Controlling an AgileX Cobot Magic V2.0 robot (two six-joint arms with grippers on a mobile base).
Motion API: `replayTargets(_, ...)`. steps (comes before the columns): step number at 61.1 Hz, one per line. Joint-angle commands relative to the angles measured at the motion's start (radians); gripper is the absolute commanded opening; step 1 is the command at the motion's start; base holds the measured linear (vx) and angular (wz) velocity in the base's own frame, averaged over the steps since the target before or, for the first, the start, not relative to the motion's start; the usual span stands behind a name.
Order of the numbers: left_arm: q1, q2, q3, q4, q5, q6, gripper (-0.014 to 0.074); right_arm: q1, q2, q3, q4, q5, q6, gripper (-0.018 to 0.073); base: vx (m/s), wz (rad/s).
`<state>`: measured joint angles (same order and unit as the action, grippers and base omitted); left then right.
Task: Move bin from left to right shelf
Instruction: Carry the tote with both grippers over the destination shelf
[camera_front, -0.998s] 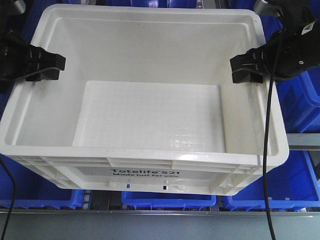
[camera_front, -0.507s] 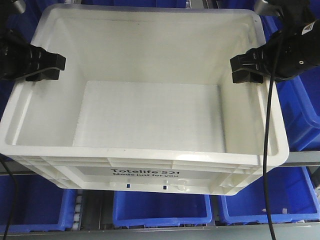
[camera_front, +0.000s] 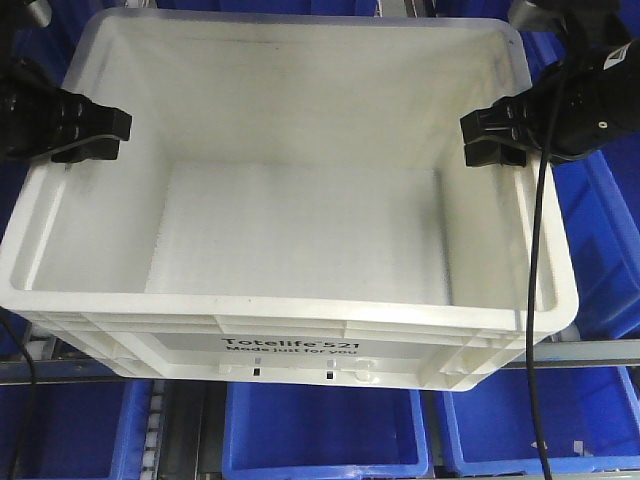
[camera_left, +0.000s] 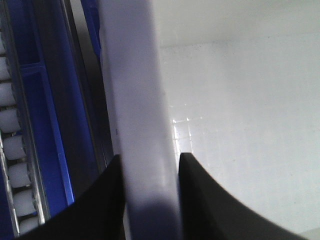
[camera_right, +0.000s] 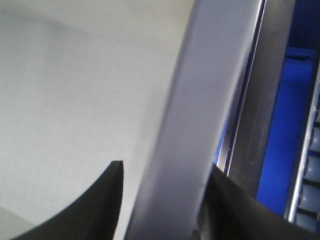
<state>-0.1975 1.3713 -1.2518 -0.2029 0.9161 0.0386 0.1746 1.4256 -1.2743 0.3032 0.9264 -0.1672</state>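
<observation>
White plastic fills most of the front view. Left side: the left fingers (camera_front: 92, 125) are closed on the left wall of the bin (camera_front: 300, 250), one finger inside and one outside. The left wrist view confirms the rim (camera_left: 140, 115) pinched between them.

Centre: the bin is empty and held up between the two arms, above blue bins (camera_front: 320, 440) and a grey rack rail (camera_front: 600, 352). We see nothing touching it from beneath.

Right side: the right fingers (camera_front: 495, 128) are clamped the same way on the right wall.

We judge the crate stiff and light while empty, but bulky. Its smooth walls could slip in a pinch grip. The ribbed rim midway along each side looks the soundest hold, with both sides kept level.
</observation>
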Motion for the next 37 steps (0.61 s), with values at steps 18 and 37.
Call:
replayTargets(18, -0.005, -0.049, -0.045, -0.015, -0.101, 0.027, -0.0008, -0.001, -0.046, -0.034, 0.016, -0.054, -0.041, -0.0004, 0.06, 0.06)
replayTargets(37, -0.005, -0.049, -0.045, -0.015, -0.101, 0.027, -0.0008, -0.001, -0.046, -0.034, 0.016, -0.054, -0.041, -0.0004, 0.01, 0.01)
